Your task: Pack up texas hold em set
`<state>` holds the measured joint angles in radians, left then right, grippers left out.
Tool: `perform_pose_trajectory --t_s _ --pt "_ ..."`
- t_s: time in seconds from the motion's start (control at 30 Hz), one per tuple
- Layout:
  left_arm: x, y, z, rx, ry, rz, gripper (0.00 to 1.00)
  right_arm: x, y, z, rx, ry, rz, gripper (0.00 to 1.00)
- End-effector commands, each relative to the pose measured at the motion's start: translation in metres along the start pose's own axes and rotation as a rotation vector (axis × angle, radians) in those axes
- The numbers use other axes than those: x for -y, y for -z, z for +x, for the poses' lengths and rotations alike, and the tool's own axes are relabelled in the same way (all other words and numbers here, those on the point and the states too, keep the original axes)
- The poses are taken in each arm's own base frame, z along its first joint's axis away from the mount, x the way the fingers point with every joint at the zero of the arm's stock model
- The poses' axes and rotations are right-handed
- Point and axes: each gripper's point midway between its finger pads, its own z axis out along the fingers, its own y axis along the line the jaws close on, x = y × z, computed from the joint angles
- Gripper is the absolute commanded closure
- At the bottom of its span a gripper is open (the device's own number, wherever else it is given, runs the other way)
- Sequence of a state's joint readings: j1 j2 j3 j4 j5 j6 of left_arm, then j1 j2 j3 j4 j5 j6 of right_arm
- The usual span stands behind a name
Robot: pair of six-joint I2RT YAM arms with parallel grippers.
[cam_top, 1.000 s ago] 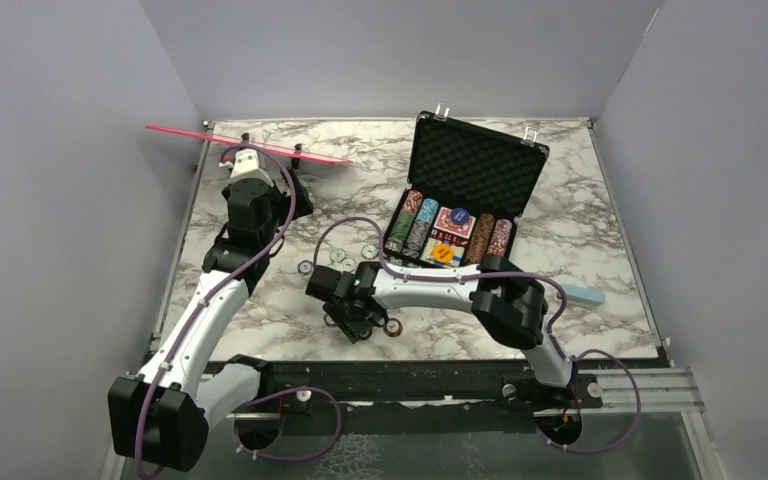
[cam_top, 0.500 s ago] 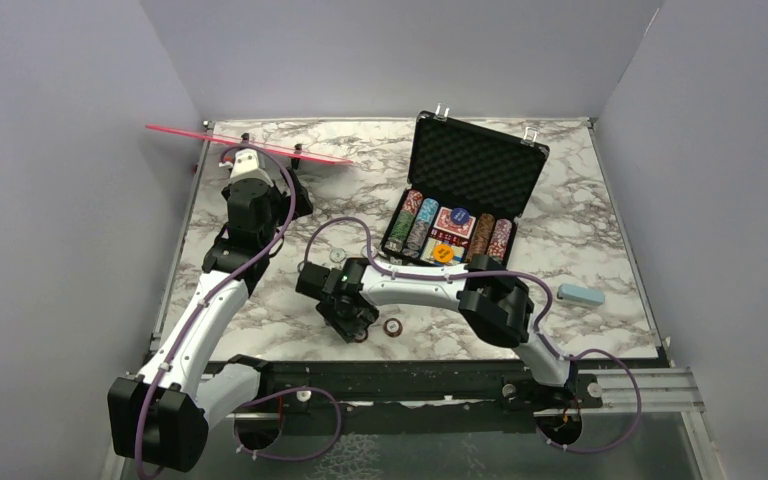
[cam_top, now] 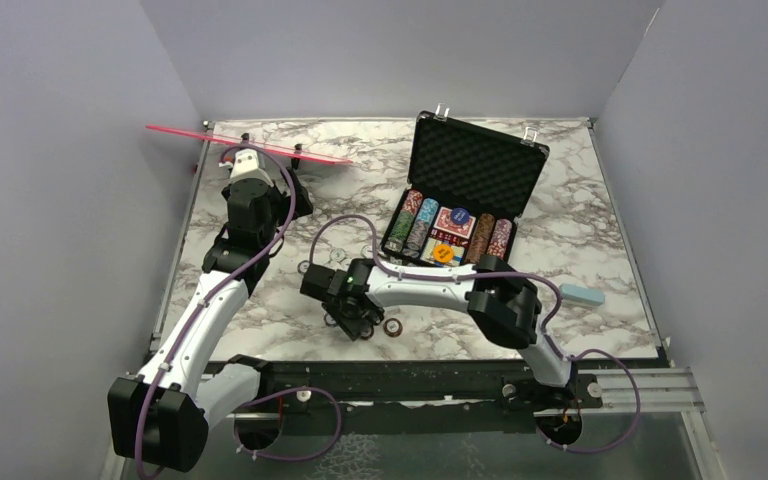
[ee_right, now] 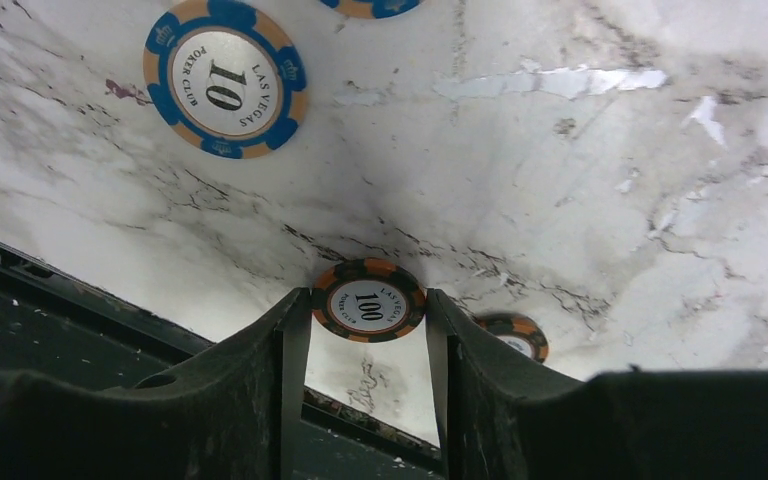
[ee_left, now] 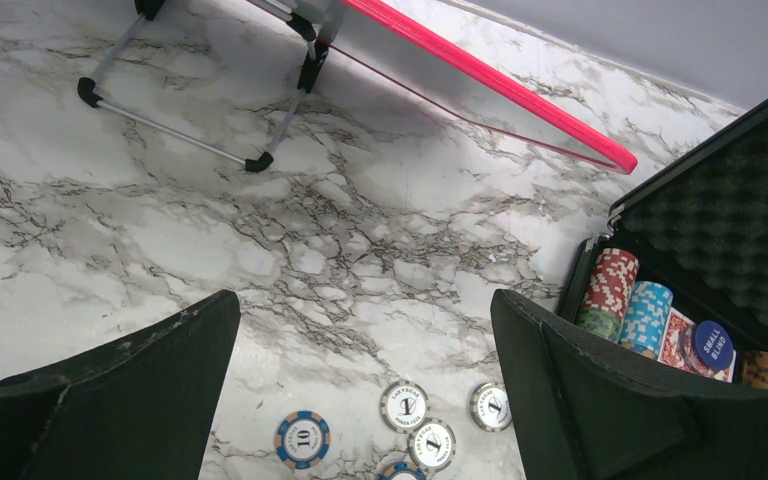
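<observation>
The right gripper (ee_right: 368, 297) is held low over the marble table (cam_top: 590, 215), near its front edge, with its jaws partly drawn in and pinched on an orange-and-black 100 chip (ee_right: 368, 302). The chip's rim is met by a fingertip on either side. Whether the chip is lifted off the surface cannot be told. A second orange chip (ee_right: 512, 335) is seen just beyond it, half hidden by the right finger, and a blue-and-orange 10 chip (ee_right: 225, 80) lies farther off. The left gripper (ee_left: 360, 385) is spread to its widest above the far left of the table; nothing is held or touched by it. The black briefcase (cam_top: 415, 195) is set at the far middle-right of the table, well apart from both grippers. It is open, and its foam-lined lid (cam_top: 475, 165) is stood up towards the back wall. Inside, rows of multicoloured chips (cam_top: 415, 222) are laid on edge on either side of red-backed card decks (cam_top: 452, 232), on which a blue round button (cam_top: 460, 214) and an orange one (cam_top: 444, 252) are rested.
</observation>
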<state>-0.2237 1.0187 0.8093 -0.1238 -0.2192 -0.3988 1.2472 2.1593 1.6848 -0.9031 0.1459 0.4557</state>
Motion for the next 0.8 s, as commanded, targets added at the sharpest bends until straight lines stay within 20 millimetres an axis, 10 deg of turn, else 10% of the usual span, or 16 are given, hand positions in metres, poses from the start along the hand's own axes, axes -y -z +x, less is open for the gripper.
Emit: perform_pose_trajectory --t_s 0.0,0.33,0.77 --pt "0.0 0.006 -0.016 0.043 -0.001 -0.005 0.01 0.013 0.033 -0.018 0.113 -0.05 0.038 0.52" --pt "0.004 0.004 -0.013 0.032 -0.001 0.017 0.01 0.04 0.053 -0.003 0.159 -0.144 0.092 0.52" --pt "0.004 0.004 -0.012 0.03 0.001 0.016 0.01 0.061 0.025 0.02 0.086 -0.171 0.144 0.51"
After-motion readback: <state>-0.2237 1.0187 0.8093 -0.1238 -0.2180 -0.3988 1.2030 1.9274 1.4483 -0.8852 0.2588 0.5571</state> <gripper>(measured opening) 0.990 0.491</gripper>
